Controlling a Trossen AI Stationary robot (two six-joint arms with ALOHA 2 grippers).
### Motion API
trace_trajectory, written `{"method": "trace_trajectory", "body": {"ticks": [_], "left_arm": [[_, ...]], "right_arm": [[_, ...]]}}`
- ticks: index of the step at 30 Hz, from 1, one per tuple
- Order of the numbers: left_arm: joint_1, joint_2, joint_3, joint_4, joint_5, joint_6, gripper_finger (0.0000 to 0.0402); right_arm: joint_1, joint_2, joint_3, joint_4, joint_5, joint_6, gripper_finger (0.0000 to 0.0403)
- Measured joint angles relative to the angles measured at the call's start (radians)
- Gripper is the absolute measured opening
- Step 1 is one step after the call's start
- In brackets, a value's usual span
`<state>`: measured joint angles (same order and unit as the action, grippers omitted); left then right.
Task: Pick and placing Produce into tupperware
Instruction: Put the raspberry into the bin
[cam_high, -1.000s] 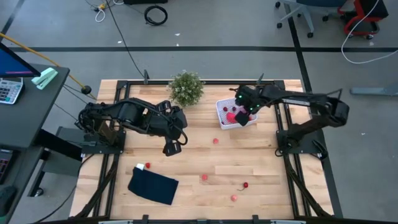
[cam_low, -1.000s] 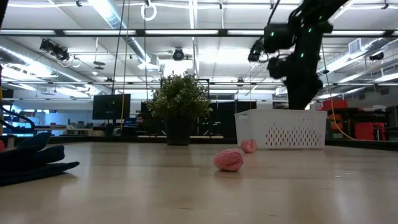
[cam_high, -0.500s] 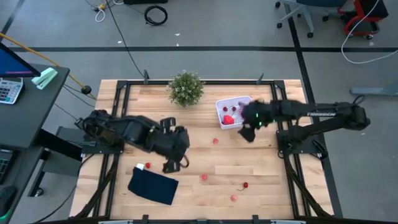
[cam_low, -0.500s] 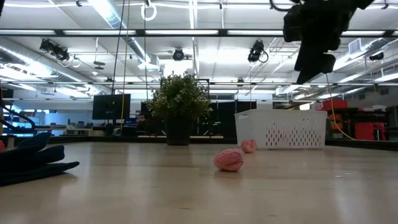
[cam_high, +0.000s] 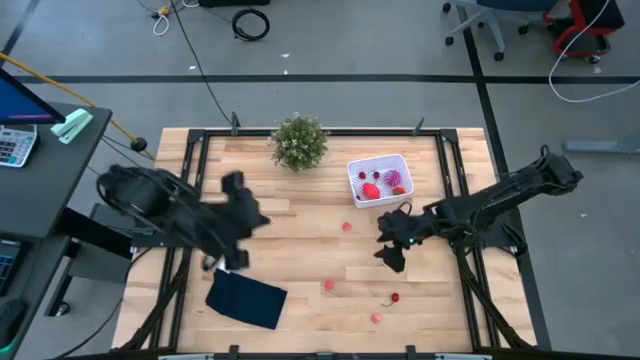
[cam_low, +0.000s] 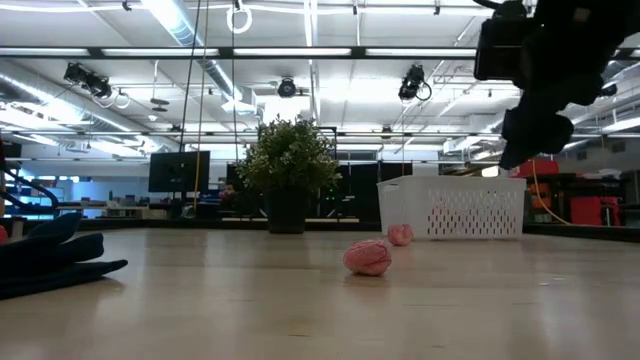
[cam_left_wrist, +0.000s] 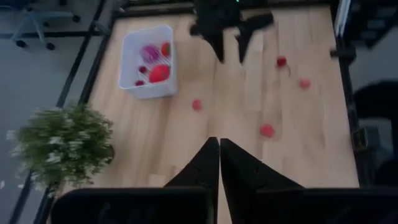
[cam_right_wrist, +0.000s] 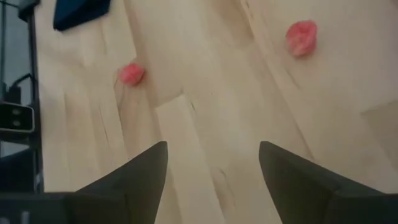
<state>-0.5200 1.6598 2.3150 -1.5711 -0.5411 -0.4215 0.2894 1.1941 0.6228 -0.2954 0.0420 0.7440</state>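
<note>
Both arms all matte black, chunky segmented links. Left arm (cam_high: 185, 215): bulky dark housings, black cabling bunched near its base. Right arm (cam_high: 490, 205): slimmer long link, small green indicator light near the wrist. Left gripper (cam_left_wrist: 219, 163): two black tapered wedge fingers with flat inner faces. Right gripper (cam_right_wrist: 213, 171): same black wedge fingers (cam_right_wrist: 140, 171), smooth faces, squared edges. No screws or labels resolvable.
</note>
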Motion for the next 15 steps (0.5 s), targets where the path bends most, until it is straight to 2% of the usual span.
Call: {"method": "trace_trajectory", "body": {"ticks": [5, 9, 11, 15], "left_arm": [[0.002, -0.054, 0.000, 0.000, -0.007, -0.040, 0.0022], [0.001, -0.098, -0.040, 0.002, -0.064, -0.041, 0.0034], [0.010, -0.143, -0.140, 0.004, -0.106, -0.066, 0.0042], [0.044, -0.292, -0.493, -0.002, -0.136, -0.211, 0.0057]], "right_arm": [[0.042, 0.020, 0.000, 0.001, 0.005, 0.016, 0.0261], [0.062, 0.021, 0.000, 0.002, 0.006, 0.015, 0.0261], [0.068, 0.021, 0.000, 0.001, 0.006, 0.015, 0.0260], [0.070, 0.021, 0.000, 0.002, 0.006, 0.015, 0.0259]]}}
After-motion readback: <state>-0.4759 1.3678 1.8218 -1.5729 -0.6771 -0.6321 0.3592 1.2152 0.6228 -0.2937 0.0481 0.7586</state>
